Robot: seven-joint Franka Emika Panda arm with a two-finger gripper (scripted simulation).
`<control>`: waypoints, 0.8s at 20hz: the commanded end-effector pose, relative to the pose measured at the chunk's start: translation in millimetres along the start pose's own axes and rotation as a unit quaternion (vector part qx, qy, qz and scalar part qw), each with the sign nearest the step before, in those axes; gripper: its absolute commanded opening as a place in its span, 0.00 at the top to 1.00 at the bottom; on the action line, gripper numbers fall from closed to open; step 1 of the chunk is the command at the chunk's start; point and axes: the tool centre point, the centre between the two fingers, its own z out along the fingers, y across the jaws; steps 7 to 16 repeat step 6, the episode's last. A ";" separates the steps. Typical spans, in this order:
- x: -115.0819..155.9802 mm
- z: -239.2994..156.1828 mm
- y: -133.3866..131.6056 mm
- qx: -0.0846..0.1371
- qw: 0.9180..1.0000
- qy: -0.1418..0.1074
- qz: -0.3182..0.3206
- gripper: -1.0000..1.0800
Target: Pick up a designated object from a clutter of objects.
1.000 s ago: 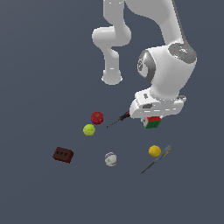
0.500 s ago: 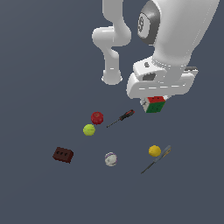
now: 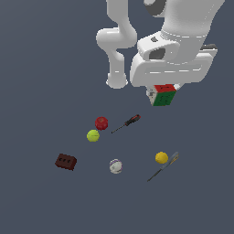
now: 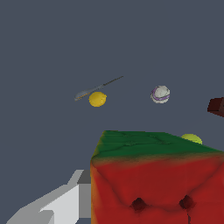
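Note:
The puzzle cube (image 3: 163,95), with red, green and white gridded faces, hangs high above the floor under the white hand. My gripper (image 3: 162,90) is shut on it, and the hand hides most of its fingers. In the wrist view the cube (image 4: 157,183) fills the foreground, red face toward the camera and green face beyond it. One grey finger (image 4: 57,205) shows pressed against its side. The other finger is out of view.
On the floor below lie a red ball (image 3: 101,123), a yellow-green tennis ball (image 3: 93,135), a red-handled screwdriver (image 3: 126,123), a brown brick (image 3: 66,162), a white baseball (image 3: 115,166), a yellow ball (image 3: 161,157) and a grey tool (image 3: 163,167) beside it.
The arm has risen steadily, carrying the cube up and away from the floor. The items on the floor have not moved.

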 end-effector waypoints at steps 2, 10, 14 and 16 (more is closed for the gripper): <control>0.6 -10.2 1.9 0.000 1.000 0.000 0.000 1.00; 1.6 -11.8 2.3 0.000 1.000 0.000 0.000 1.00; 1.6 -11.8 2.3 0.000 1.000 0.000 0.000 1.00; 1.6 -11.8 2.3 0.000 1.000 0.000 0.000 1.00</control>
